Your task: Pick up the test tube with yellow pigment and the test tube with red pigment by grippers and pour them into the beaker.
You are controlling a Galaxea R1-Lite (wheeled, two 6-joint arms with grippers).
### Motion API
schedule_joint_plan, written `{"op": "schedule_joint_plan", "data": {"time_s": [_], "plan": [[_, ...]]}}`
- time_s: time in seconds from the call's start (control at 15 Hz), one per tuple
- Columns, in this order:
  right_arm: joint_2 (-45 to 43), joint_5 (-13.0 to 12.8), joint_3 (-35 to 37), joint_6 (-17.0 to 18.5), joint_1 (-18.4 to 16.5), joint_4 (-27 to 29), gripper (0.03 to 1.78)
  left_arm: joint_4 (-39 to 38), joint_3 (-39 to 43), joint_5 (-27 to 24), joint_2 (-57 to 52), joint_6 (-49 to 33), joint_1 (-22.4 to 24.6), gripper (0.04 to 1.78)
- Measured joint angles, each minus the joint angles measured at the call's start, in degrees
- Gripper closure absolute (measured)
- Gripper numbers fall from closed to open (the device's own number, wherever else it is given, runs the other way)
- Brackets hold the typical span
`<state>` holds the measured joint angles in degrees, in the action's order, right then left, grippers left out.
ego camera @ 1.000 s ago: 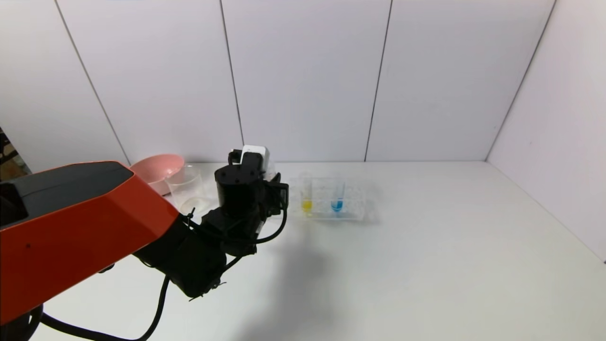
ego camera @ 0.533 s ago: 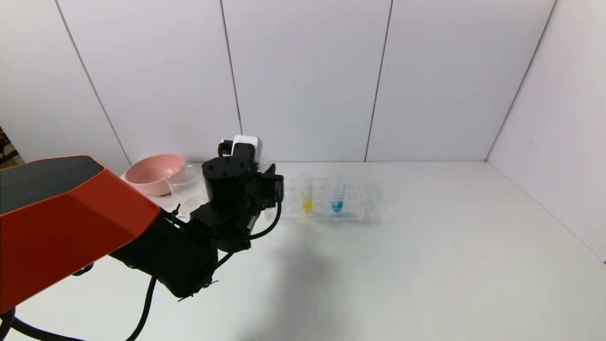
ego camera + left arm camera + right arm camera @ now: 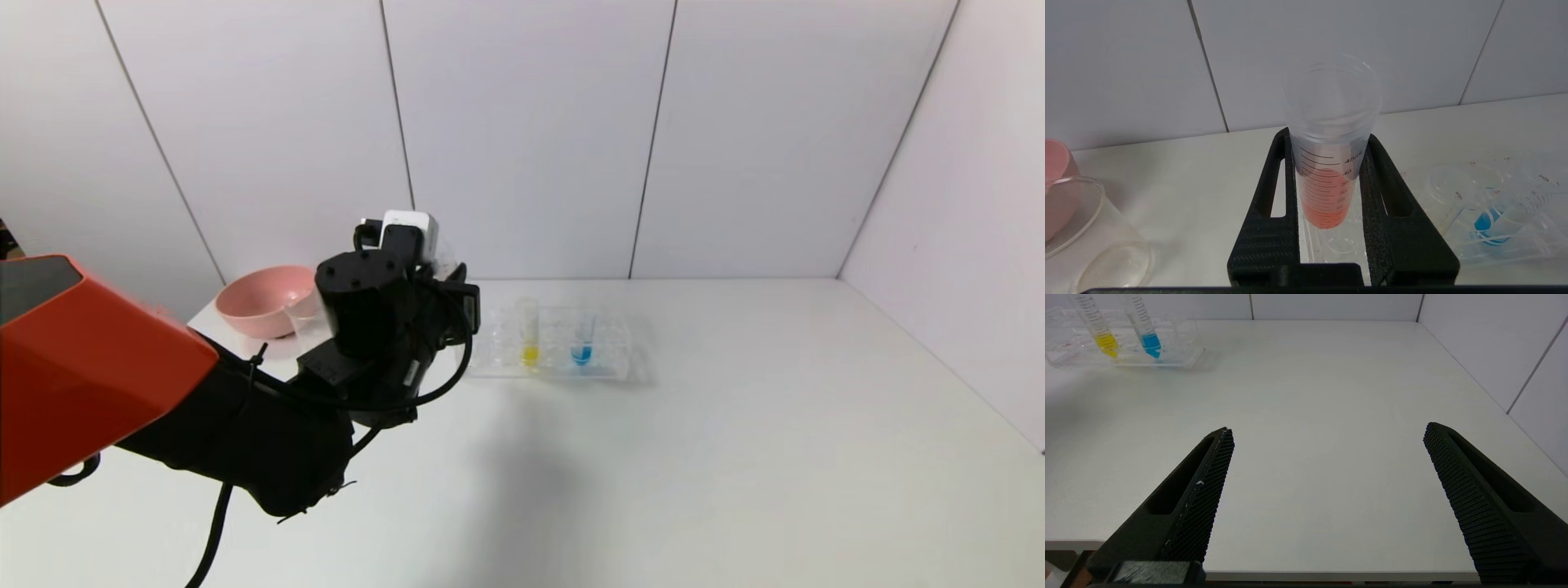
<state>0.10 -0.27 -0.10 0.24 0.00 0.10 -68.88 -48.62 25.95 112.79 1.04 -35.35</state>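
Note:
My left gripper (image 3: 1329, 141) is shut on the test tube with red pigment (image 3: 1327, 196), holding it upright above the table, just left of the rack. In the head view the left gripper (image 3: 453, 294) hangs between the rack and the beaker (image 3: 304, 314), a clear cup next to the pink bowl. The beaker (image 3: 1081, 228) also shows at the edge of the left wrist view. The test tube with yellow pigment (image 3: 529, 331) stands in the clear rack (image 3: 612, 359). My right gripper (image 3: 1327, 433) is open and empty over the table's near edge, far from the yellow tube (image 3: 1100, 328).
A pink bowl (image 3: 261, 298) sits behind the beaker at the back left. A tube with blue liquid (image 3: 581, 339) stands in the rack beside the yellow one. White walls close the table at the back and on the right.
My left arm has moved up with the red tube. The rack and its tubes have not moved.

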Motion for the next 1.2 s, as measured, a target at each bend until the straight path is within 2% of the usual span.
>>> {"op": "schedule_joint_plan", "data": {"time_s": [0.2,0.53,0.87,1.2], "plan": [[0.0,0.0,0.0,0.0,0.0,0.0,0.11,2.4,0.2,0.6,-2.6,1.2,0.3,1.37],[0.0,0.0,0.0,0.0,0.0,0.0,0.11,13.1,-1.3,0.7,-9.2,2.4,1.8,1.37],[0.0,0.0,0.0,0.0,0.0,0.0,0.11,18.6,-1.1,0.6,-16.0,3.2,7.2,1.37],[0.0,0.0,0.0,0.0,0.0,0.0,0.11,20.5,-1.1,0.0,-18.9,3.3,13.6,1.37]]}}
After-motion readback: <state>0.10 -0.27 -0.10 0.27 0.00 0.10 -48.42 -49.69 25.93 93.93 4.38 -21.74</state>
